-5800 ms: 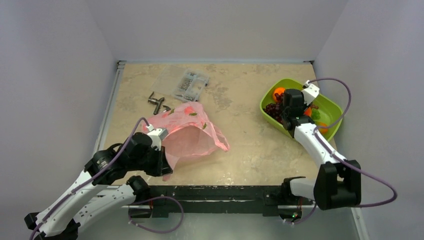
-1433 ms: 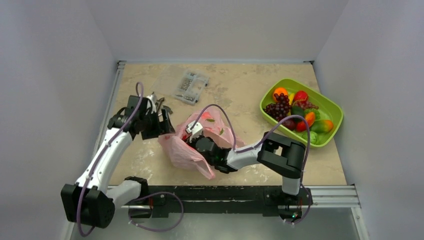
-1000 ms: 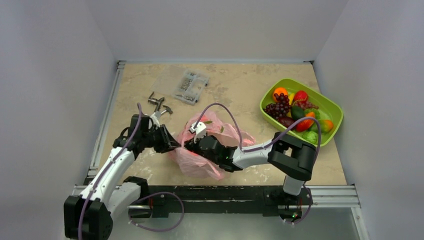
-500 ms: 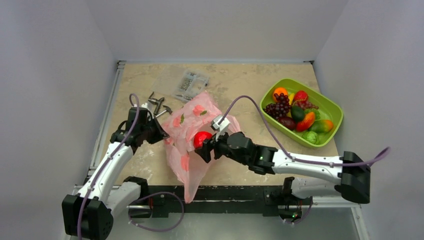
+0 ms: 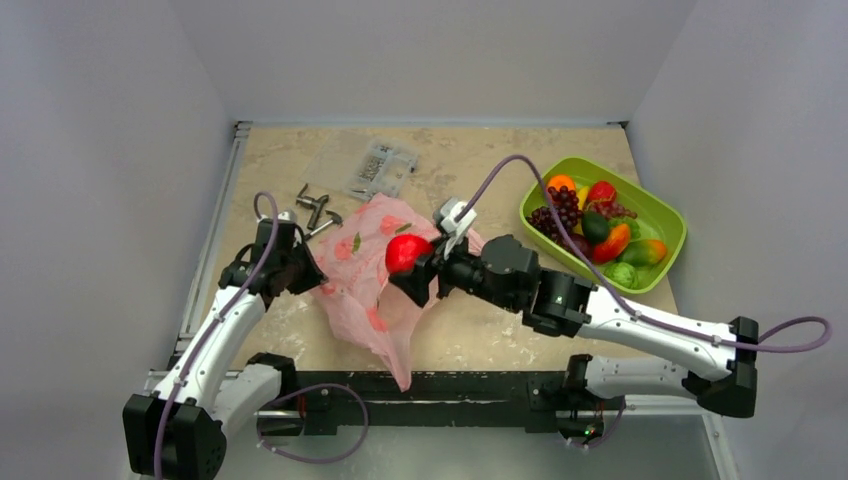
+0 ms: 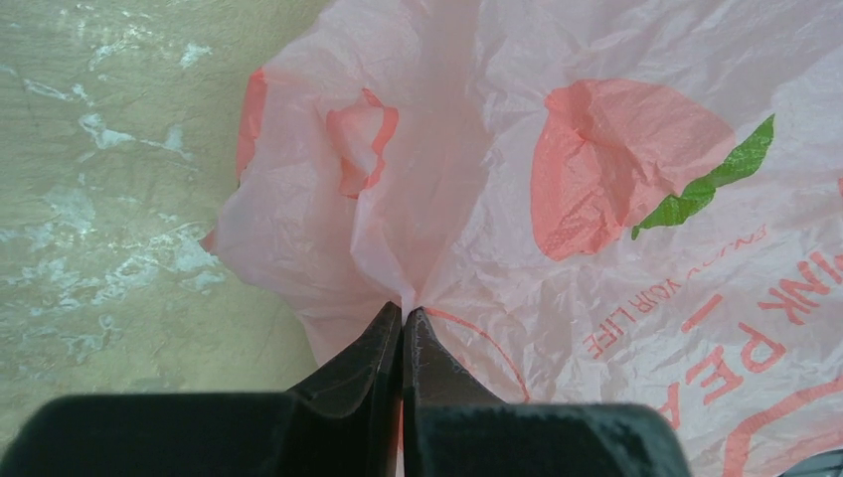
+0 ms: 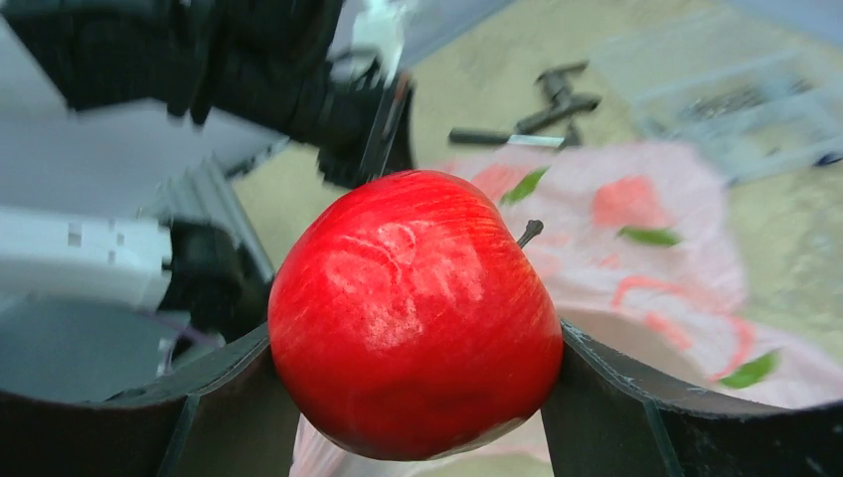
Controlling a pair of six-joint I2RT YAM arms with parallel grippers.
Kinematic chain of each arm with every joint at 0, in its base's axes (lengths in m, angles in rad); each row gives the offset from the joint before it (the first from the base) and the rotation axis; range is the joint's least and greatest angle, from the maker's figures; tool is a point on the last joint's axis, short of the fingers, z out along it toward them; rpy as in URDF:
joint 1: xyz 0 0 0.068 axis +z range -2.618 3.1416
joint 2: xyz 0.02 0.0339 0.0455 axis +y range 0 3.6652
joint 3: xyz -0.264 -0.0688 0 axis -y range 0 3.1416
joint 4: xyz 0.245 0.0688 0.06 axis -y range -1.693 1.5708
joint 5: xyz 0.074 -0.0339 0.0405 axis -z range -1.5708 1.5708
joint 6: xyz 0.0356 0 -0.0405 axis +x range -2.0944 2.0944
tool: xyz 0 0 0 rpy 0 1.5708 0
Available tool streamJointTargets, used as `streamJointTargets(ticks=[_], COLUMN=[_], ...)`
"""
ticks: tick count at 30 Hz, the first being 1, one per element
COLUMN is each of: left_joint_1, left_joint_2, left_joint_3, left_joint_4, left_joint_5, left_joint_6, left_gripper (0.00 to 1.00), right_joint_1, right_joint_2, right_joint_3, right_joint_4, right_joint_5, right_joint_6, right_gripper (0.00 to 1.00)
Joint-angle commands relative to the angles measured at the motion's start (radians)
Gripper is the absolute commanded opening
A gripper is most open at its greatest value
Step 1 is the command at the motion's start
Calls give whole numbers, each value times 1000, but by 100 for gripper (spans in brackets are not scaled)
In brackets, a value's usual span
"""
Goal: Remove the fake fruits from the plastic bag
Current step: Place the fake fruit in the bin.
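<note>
A glossy red fake apple [image 5: 405, 252] [image 7: 413, 308] is clamped between the fingers of my right gripper [image 5: 412, 270] [image 7: 413, 373], lifted clear above the plastic bag [image 5: 365, 295]. The pink printed bag [image 6: 557, 179] lies crumpled at centre-left of the table, one end trailing over the near edge. My left gripper [image 5: 312, 280] [image 6: 403, 310] is shut on a gathered fold at the bag's left edge. Several fake fruits [image 5: 590, 222] rest in the lime-green tray. What is still inside the bag is hidden by the film.
The lime-green tray [image 5: 668, 212] sits at the right back. A clear compartment box of screws [image 5: 380, 170] and loose metal parts [image 5: 315, 207] lie at the back left, just behind the bag. The right arm stretches across the table's middle.
My right gripper came out of the bag holding the red apple and drew back right and upward. My left gripper shut on the bag's edge and holds it; the bag stretched toward the near edge.
</note>
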Motion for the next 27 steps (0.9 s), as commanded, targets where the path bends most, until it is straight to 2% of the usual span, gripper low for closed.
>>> streamJointTargets(ticks=[1,3,7,10,14,16,20,23,27], left_joint_1=[2,2,-9,-49,-171,-198,-204,-205,-205], left_joint_2=[-7,-6,-2,10,29,25,-34,-85,-98], left_joint_3=[42,42,71,122,230,258,265,258,261], left_joint_4=[-50,-53,-84,-119,-234,-263,-283,-276,-259], left_joint_5=[-22,7,65,55,-124,-131,-106,-59,100], left_joint_6=[-7,-11,4,34,48,62,97,131,141], left_gripper=[14,37,70,95,99,100,100,99,100], right_joint_1=[-157,-317,-560,-749,-936,-987,-1087,-1173,-1251], right_joint_2=[20,50,105,146,224,249,273,283,297], right_joint_3=[161,176,151,103,96,107,108,90,54], right_joint_4=[-67,-82,-109,-97,-108,-108,-97,-97,-71], right_joint_5=[190,178,294,307,279,298,325,287,257], right_joint_6=[-27,9,80,141,197,188,166,176,184], right_gripper=[0,0,0,0,0,0,7,8,14])
